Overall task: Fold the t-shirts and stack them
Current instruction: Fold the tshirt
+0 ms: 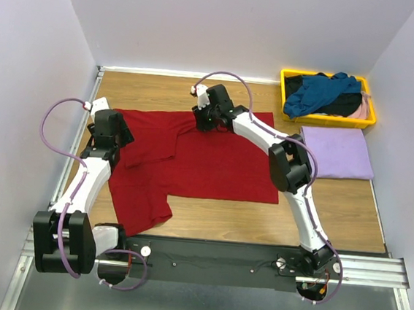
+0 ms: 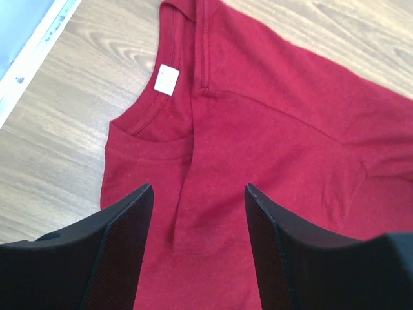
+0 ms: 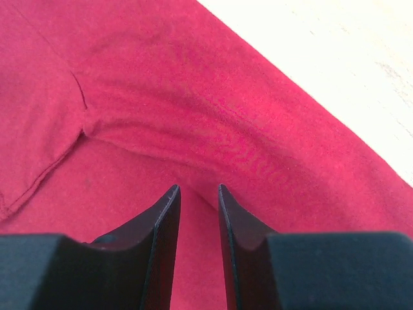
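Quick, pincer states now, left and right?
Left pincer: open, holding nothing, above the dark red cloth t-shirt.
Right pincer: nearly closed, still closing just above that t-shirt.

The counter (image 1: 208, 221) is brown wood-grain board, with white walls around it and a metal rail along its near edge. A dark red t-shirt (image 1: 206, 162) lies spread across its middle and left. The collar is toward the left edge, one sleeve points at the near edge, and the far-left part is folded over onto the body. To the right lies a lavender t-shirt (image 1: 337, 153), folded into a neat rectangle. Just behind it, in the far right corner, sits a yellow tray (image 1: 326, 121).
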Robot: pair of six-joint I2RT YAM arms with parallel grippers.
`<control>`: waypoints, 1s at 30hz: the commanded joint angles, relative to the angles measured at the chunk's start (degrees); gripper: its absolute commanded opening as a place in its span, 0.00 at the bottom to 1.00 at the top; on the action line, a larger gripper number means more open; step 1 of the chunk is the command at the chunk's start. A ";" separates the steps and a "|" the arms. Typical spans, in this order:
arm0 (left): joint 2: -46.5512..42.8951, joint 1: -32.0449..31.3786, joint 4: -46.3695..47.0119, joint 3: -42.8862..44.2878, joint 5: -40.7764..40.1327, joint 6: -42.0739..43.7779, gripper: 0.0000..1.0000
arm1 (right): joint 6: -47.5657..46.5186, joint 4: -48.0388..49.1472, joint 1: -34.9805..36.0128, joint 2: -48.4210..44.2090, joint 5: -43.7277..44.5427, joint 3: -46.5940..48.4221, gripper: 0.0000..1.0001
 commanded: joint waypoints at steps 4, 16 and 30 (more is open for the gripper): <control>0.29 -0.41 2.84 0.01 -0.78 0.74 0.70 | 0.90 -0.22 0.58 3.75 -0.33 2.42 0.34; 1.00 -0.50 3.01 0.10 -1.31 1.00 0.70 | 1.34 -0.22 0.67 4.11 -0.77 2.25 0.11; 1.52 -0.50 2.84 0.28 -1.93 1.00 0.69 | -0.24 -0.31 0.67 -2.13 -0.07 -1.44 0.01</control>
